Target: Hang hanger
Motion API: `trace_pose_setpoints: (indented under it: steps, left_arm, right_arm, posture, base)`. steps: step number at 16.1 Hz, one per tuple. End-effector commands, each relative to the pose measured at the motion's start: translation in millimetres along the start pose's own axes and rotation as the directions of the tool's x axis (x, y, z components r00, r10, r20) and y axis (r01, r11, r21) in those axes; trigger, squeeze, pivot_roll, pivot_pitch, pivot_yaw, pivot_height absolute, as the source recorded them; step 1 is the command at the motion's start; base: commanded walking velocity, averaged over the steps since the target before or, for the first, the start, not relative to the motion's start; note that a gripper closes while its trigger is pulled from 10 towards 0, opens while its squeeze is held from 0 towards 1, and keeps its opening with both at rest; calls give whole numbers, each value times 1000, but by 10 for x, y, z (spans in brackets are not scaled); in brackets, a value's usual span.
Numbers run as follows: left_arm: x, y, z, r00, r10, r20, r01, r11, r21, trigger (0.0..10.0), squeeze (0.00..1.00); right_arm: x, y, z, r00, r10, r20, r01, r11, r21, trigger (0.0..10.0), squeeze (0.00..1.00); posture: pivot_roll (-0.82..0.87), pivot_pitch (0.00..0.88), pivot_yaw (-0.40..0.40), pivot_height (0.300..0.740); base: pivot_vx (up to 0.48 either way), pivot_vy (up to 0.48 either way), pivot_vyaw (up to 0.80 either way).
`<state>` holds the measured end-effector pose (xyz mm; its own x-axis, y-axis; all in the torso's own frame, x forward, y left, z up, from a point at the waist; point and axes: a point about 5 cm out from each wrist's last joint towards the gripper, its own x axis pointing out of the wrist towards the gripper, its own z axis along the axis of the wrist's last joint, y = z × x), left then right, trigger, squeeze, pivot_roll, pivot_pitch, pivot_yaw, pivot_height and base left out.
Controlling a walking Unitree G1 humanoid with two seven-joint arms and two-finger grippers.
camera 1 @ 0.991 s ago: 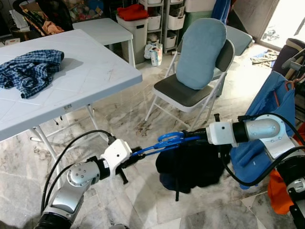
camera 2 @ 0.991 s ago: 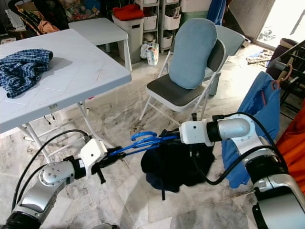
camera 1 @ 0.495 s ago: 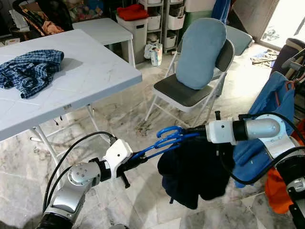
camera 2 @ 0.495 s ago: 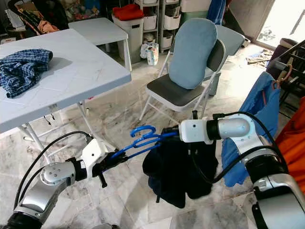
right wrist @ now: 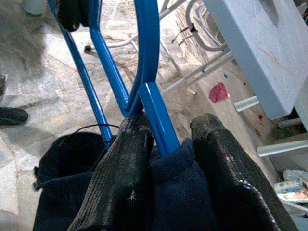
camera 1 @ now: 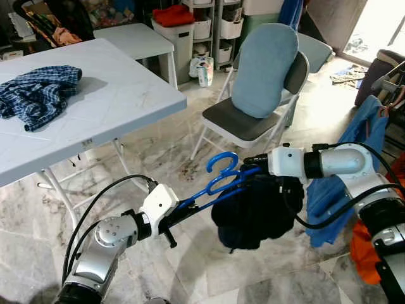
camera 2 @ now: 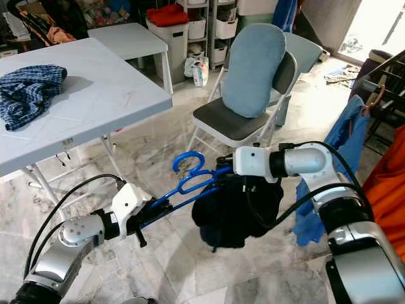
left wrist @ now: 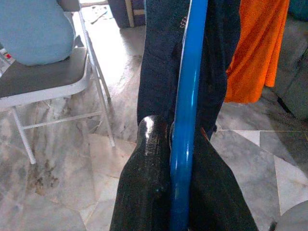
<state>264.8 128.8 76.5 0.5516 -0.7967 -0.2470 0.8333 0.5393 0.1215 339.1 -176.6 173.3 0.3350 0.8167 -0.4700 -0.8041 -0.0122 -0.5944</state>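
A blue hanger (camera 1: 215, 183) with a dark navy garment (camera 1: 256, 212) draped on it is held low over the marble floor between both arms, its hook (camera 1: 221, 166) pointing up. My left gripper (camera 1: 182, 211) is shut on the hanger's near end; in the left wrist view the blue bar (left wrist: 187, 96) runs between its fingers (left wrist: 151, 192). My right gripper (camera 1: 250, 172) is shut on the hanger's far end. The right wrist view shows its fingers (right wrist: 120, 163) clamping the blue bar (right wrist: 149, 57) and navy cloth (right wrist: 178, 192).
A white folding table (camera 1: 126, 95) with a plaid shirt (camera 1: 38, 95) stands at the left. A folding chair with a blue cushion (camera 1: 262, 69) is just beyond the hanger. A blue garment (camera 1: 354, 164) and an orange one (camera 2: 386, 202) hang at the right.
Both grippers have kept the hanger at about the same height, and its hook has turned from lying flat to pointing up. The navy garment has lifted and bunched closer under the right gripper.
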Motion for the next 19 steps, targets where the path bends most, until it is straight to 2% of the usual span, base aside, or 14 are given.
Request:
trace_pose_setpoints:
  steps: [1,7,10,14,19]
  left_arm:
    - [-12,60,109,996,52,66,-53,998,15,0,0]
    - [-50,21,42,982,163,95,-155,985,-80,0,0]
    - [-85,40,36,963,245,113,-230,964,-130,0,0]
    - [-115,65,39,953,282,115,-264,953,-149,0,0]
    - [-116,138,75,934,335,123,-312,934,-176,0,0]
  right_arm:
    - [27,-50,42,1000,3,-4,-3,999,-36,10000,1000]
    - [124,-142,59,998,-63,-25,61,996,-71,10000,1000]
    - [190,-197,41,989,-138,-58,134,988,-77,10000,1000]
    - [253,-269,23,964,-250,-85,245,967,-72,10000,1000]
    - [304,-345,-4,910,-402,-103,403,915,-6,10000,1000]
  posture:
    - [-73,0,-33,740]
    - [-67,0,-38,740]
    - [-53,0,-43,740]
    - [-42,0,-36,740]
    - [-39,0,-32,740]
  base:
    - [0,0,0]
    - [0,0,0]
    - [0,0,0]
    - [0,0,0]
    - [0,0,0]
